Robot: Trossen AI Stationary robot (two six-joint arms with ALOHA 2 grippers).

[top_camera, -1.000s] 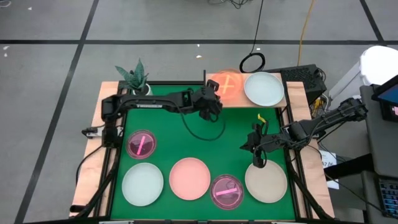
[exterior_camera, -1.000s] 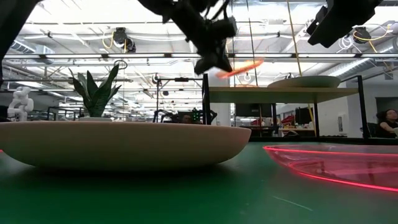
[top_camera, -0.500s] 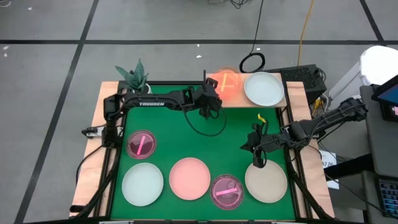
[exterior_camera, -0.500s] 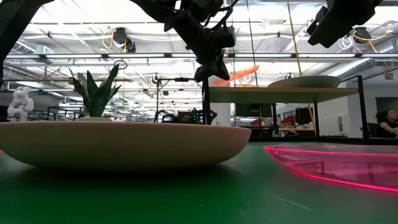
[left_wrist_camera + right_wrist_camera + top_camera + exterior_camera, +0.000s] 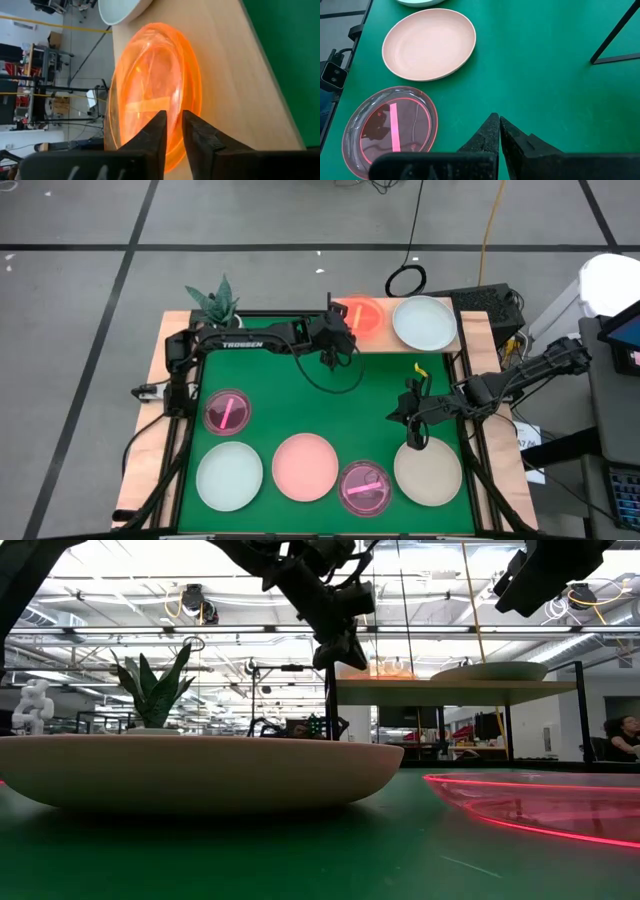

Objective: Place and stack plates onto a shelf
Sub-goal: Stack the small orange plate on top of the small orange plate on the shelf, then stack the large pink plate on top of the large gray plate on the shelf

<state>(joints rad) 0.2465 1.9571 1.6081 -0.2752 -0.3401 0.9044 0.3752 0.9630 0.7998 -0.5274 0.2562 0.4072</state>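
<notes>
The orange plate [image 5: 362, 315] is still tilted over another orange one on the shelf [image 5: 470, 330] at 12 o'clock of the table, just beside a pale plate [image 5: 424, 322]. The left gripper [image 5: 334, 350] sits at its rim with fingers slightly apart, so I judge this the release step. Next it should back away; the right gripper [image 5: 416, 442], closed and empty, waits at 4 o'clock.

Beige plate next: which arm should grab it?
Right. Its hand hangs beside the beige plate, shut and empty. The left hand is across the table at the shelf, by the orange plate.
</notes>
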